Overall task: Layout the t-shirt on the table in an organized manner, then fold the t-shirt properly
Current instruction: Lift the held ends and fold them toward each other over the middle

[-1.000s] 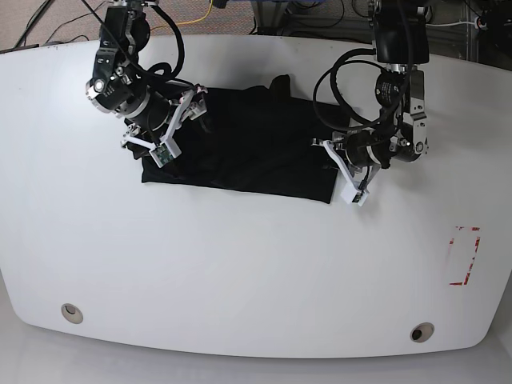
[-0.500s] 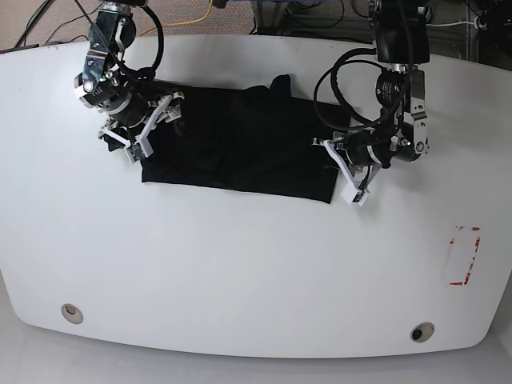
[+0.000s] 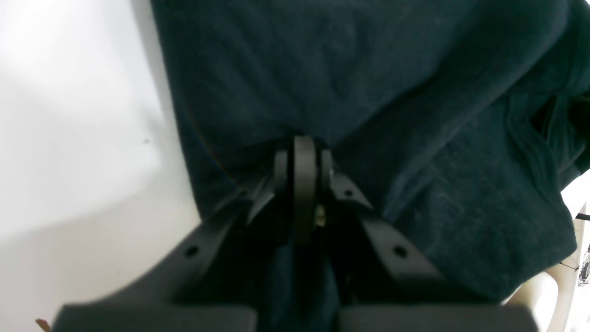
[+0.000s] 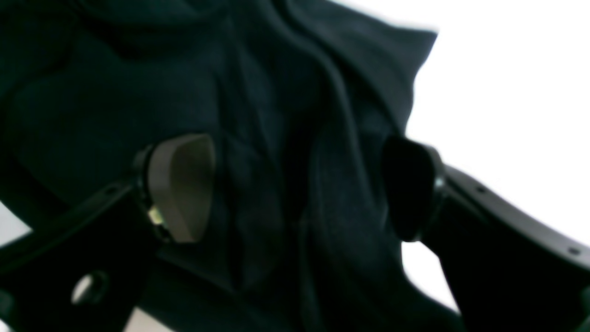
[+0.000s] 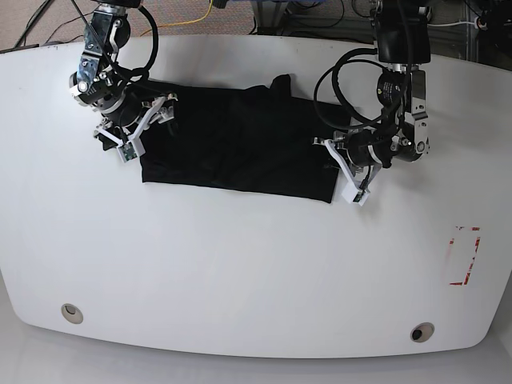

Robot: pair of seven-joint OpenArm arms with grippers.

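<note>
While laying out the t-shirt [image 5: 240,148], treat it as light, limp cloth: no stiffness, sure to sag and drag wherever unsupported, likely to cling to itself rather than slide cleanly over the glossy table [image 5: 240,272]. Find it across the far middle of the tabletop, spread as a rough dark rectangle, with a small lump of fabric poking out along the far edge and wrinkles near both short ends.

Note the left gripper [image 3: 302,147] pinched tight on a tuck of cloth at the end nearer the red tape marks [image 5: 462,256], with fabric puckering toward the tips. Note the right gripper [image 4: 295,184] at the opposite end with jaws spread wide, pads [image 4: 179,184] standing either side of a raised ridge of cloth and clamping nothing.

For handling, judge corners and hems the best holds: pinch a thin bite, both ends at once, and pull gently outward to tension the body flat. Expect a single-layer grab to be hard to confirm. Avoid deep handfuls, likely to bunch layers together.
</note>
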